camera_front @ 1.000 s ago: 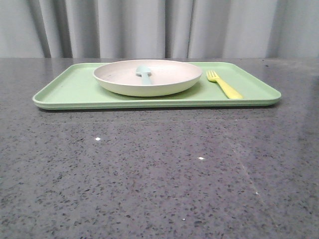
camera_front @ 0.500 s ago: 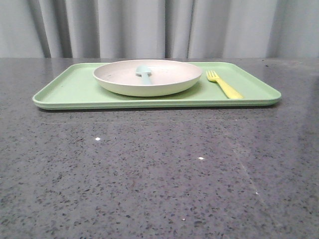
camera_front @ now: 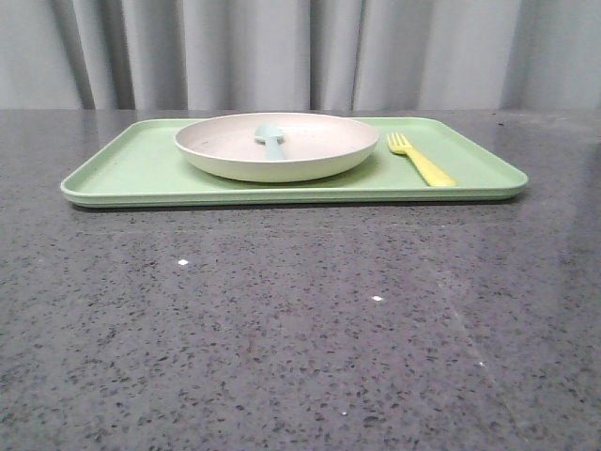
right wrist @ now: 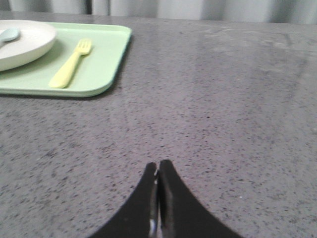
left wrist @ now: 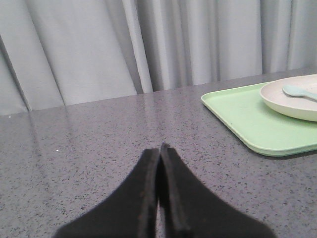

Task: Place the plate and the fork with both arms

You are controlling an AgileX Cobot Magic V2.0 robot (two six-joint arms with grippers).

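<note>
- Both hands sit away from the work: the left hand has its dark fingers pressed together with nothing between them, and the right hand is likewise closed and empty.
- Each hand hovers over bare parts of the speckled dark grey stone surface, the left one off the tray's left end, the right one off its right end; neither arm shows in the front view.
- The round shallow cream-white plate rests on the flat rectangular light-green tray, a little left of the tray's middle.
- A small pale blue-green spoon lies inside the plate.
- The small bright yellow plastic fork lies flat on the tray just beside the plate's right side, tines pointing away from the robot, not touching the plate.
- Judged from this layout, plate and fork appear already placed, so the task looks to be at or near its finish, with both hands clear.
- If any move remains, it calls only for keeping the arms clear of the tray's rim so nothing gets nudged.
</note>
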